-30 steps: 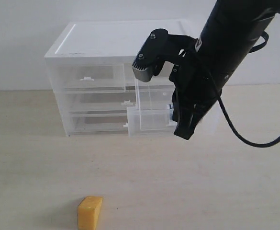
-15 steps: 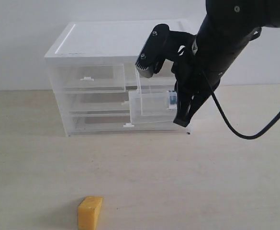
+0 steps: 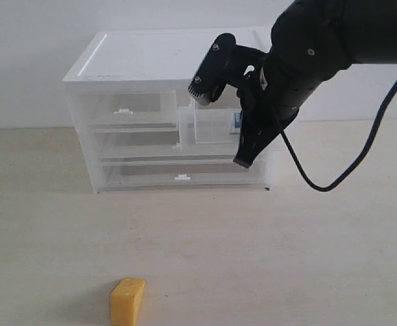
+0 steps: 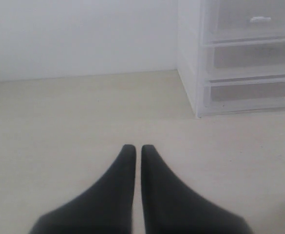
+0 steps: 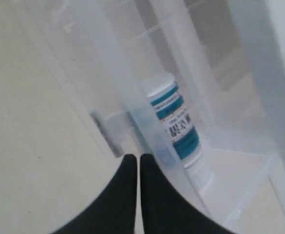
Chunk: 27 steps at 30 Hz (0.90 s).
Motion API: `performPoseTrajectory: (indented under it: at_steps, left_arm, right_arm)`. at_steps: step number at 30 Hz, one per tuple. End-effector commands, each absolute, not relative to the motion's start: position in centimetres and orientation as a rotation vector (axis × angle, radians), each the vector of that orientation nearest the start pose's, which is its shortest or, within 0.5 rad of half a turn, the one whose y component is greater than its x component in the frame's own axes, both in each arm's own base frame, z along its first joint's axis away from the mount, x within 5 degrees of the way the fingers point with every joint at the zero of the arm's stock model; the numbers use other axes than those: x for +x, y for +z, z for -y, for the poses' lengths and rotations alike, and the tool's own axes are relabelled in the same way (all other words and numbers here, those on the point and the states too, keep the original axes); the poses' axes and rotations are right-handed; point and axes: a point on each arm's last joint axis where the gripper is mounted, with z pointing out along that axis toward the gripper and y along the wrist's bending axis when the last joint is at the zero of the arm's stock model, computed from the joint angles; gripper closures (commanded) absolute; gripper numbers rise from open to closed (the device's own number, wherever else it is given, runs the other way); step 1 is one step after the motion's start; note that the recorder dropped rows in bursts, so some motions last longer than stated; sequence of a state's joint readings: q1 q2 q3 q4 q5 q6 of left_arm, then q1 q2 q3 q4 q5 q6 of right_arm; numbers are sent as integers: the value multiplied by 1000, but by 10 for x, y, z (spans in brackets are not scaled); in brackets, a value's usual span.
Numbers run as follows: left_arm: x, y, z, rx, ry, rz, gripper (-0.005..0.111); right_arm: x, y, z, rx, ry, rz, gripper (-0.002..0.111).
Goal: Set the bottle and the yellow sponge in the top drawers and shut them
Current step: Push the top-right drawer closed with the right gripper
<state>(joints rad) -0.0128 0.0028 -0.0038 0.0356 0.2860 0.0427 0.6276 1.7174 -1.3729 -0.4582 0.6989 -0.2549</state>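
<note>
Bottle (image 5: pixel 176 131) inside the right top drawer (image 3: pixel 210 126), sponge (image 3: pixel 127 300) alone on the bench (image 3: pixel 286 258).
The right tool (image 5: pixel 134 158) has its fingers pressed together with nothing between them. Its tips are at the clear front of this drawer, just beside the white handle (image 5: pixel 108 131). The drawer seems to stand a little out of the cabinet (image 3: pixel 164 54). The left top drawer (image 3: pixel 127 111) is shut. The left tool (image 4: pixel 134 148) hangs over the bench, also pressed together and empty. The sponge is well apart from the cabinet.
</note>
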Motion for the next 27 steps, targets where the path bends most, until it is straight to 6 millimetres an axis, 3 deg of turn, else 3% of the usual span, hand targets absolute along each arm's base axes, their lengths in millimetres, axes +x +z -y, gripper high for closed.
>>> performPoseTrajectory:
  at_steps: [1, 13, 27]
  left_arm:
    - [55, 188, 0, 76, 65, -1760, 103]
    - [55, 188, 0, 76, 65, -1760, 103]
    - [55, 188, 0, 76, 65, -1760, 103]
  right_arm:
    - [332, 292, -203, -1228, -404, -1995, 108]
    - [351, 269, -215, -1174, -416, -1931, 108]
    - [366, 263, -216, -999, -487, -1866, 108]
